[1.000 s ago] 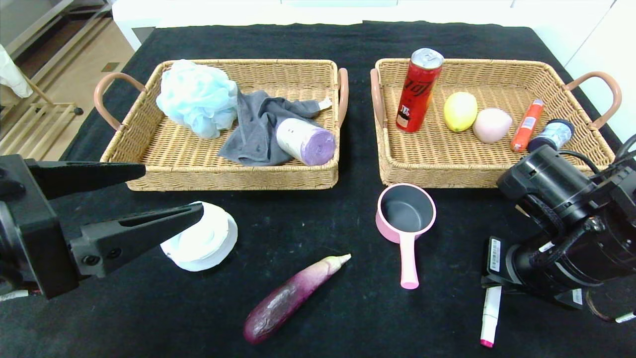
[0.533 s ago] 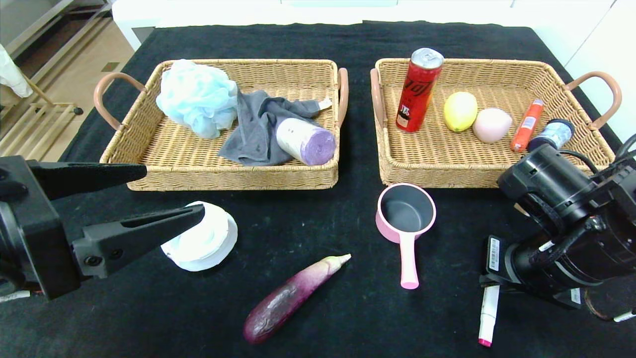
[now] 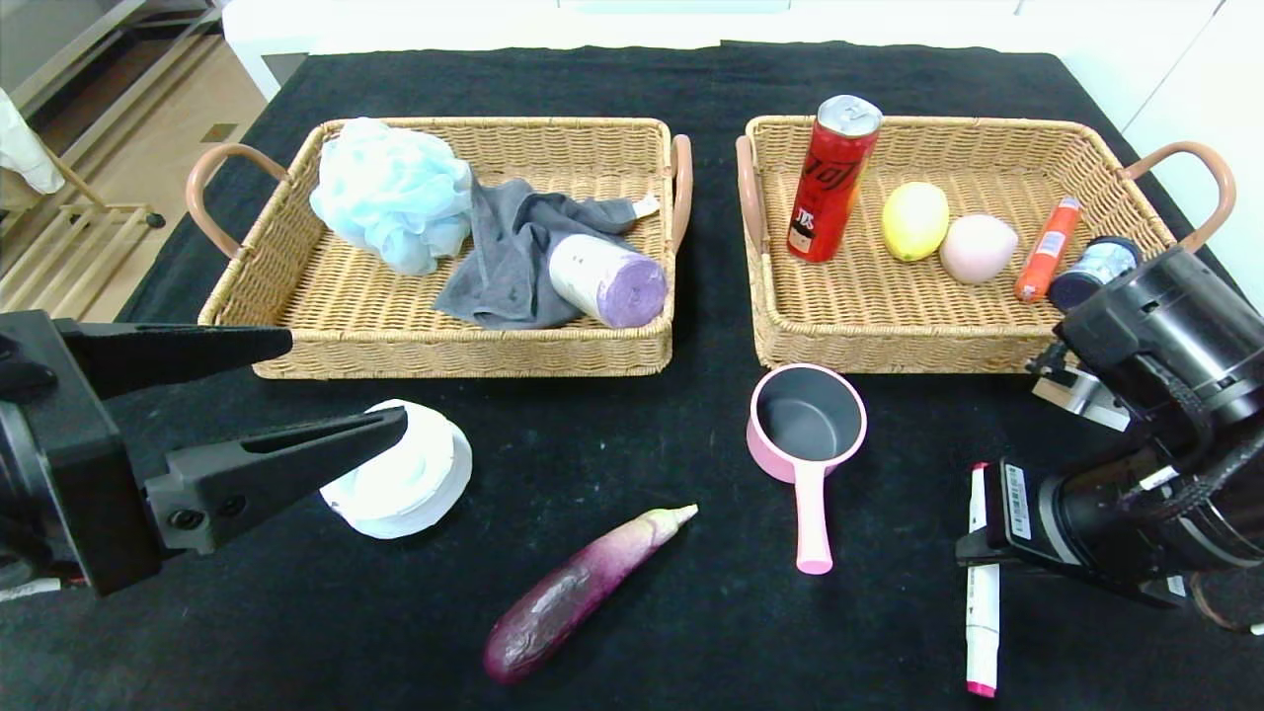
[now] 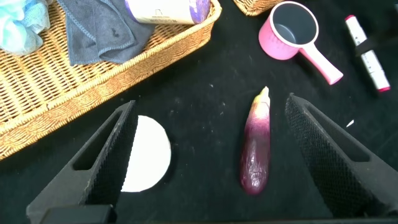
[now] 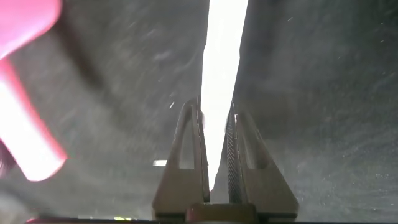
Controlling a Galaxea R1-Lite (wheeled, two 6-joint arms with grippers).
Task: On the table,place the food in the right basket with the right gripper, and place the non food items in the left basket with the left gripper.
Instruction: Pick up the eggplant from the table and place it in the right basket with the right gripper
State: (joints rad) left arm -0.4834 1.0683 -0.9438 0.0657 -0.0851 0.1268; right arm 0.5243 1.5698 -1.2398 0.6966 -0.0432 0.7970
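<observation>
Pinching the white marker [image 5: 219, 81] between my nearly closed right gripper [image 5: 216, 163] fingers, I am holding it low over the black table [image 3: 691, 612], just beside the pink saucepan [image 3: 805, 425]. My left gripper [image 3: 296, 395] is hanging wide open and empty near the white lid [image 3: 400, 484], likeliest its next non-food pick.

Purple eggplant [image 3: 578, 592] lying diagonally on table; white pink-capped marker [image 3: 980, 592] pinched in right claw [image 5: 216, 155]
</observation>
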